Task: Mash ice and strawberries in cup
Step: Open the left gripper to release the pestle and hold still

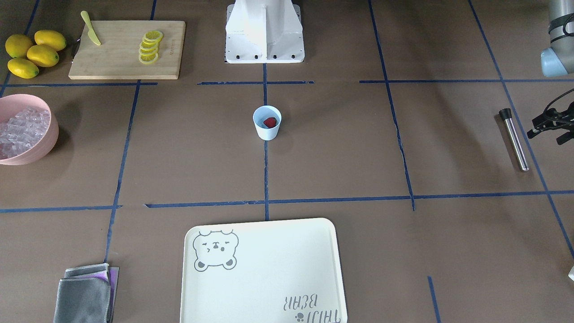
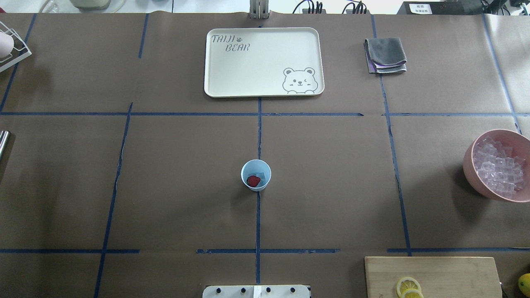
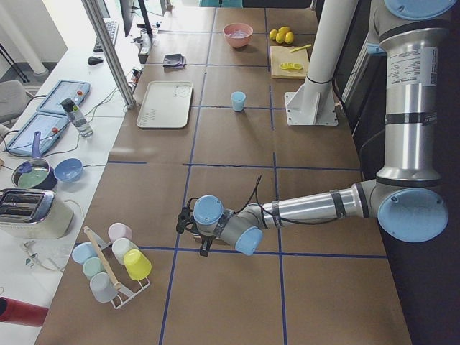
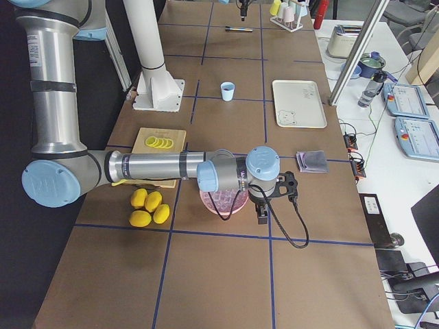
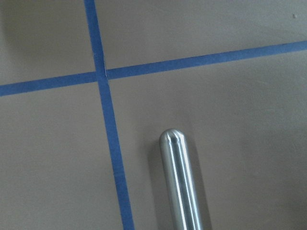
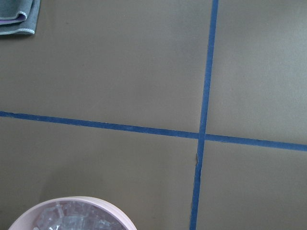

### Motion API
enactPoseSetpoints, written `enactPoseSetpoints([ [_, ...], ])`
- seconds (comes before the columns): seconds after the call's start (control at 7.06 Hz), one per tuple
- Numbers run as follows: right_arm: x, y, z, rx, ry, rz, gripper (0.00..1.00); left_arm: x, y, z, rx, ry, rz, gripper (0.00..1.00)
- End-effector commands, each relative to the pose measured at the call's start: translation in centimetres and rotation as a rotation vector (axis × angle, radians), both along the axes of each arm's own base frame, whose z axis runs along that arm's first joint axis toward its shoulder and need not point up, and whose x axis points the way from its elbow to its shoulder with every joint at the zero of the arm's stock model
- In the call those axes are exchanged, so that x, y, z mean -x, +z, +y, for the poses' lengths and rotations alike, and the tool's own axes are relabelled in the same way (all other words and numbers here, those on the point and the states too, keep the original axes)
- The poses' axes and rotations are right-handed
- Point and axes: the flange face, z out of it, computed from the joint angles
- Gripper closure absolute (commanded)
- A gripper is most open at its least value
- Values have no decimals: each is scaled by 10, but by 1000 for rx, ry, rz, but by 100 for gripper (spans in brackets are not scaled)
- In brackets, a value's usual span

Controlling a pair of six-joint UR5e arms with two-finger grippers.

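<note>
Here the cup [image 1: 267, 131] stood upright in the middle of the bench [image 1: 341, 148], on a blue tape line and just in front of the robot's white base [image 1: 264, 33]. Inside it lay the strawberry [image 1: 269, 122], red, and beside the berry there was a little clear ice [image 2: 261, 175] on the bottom. Nothing touched the cup from outside.

The left hand [image 1: 548, 128] hung low over the left end of the bench, near a metal rod [image 1: 514, 139] with a black tip that lay flat there. Its wrist camera looked down on the rounded steel end of this rod, but no fingers showed in that picture. This hand was open. It was well apart from the cup.

The right hand [image 4: 261, 214] hung at the right end, just beside the far side of the pink bowl [image 1: 53, 134], which was full of more such ice. It showed only in the side view, and it was open too.

On the right, near the robot, a wooden cutting board [image 1: 116, 58] carried a row of lemon slices [image 1: 150, 47] and a pale yellow knife [image 1: 91, 29]. Four whole lemons [image 1: 33, 51] lay just beside the board. On the far side of the bench lay a cream tray [image 1: 269, 273] with a bear drawing, and to its right a folded grey cloth [image 1: 85, 296].
</note>
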Motion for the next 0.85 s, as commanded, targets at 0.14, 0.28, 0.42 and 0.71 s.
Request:
enactPoseSetpoints([
  [0.14, 0, -1, -1, -1, 1, 8, 1, 37, -15, -7, 7, 32, -34, 0],
  [0.28, 0, -1, -1, -3, 1, 8, 1, 63, -33, -11, 16, 35, -57, 0],
  [0.42, 0, -1, -1, -1, 1, 6, 1, 89, -37, -10, 33, 43, -68, 0],
  [0.71, 0, 0, -1, 0, 1, 8, 1, 113, -37, -6, 74, 53, -72, 0],
])
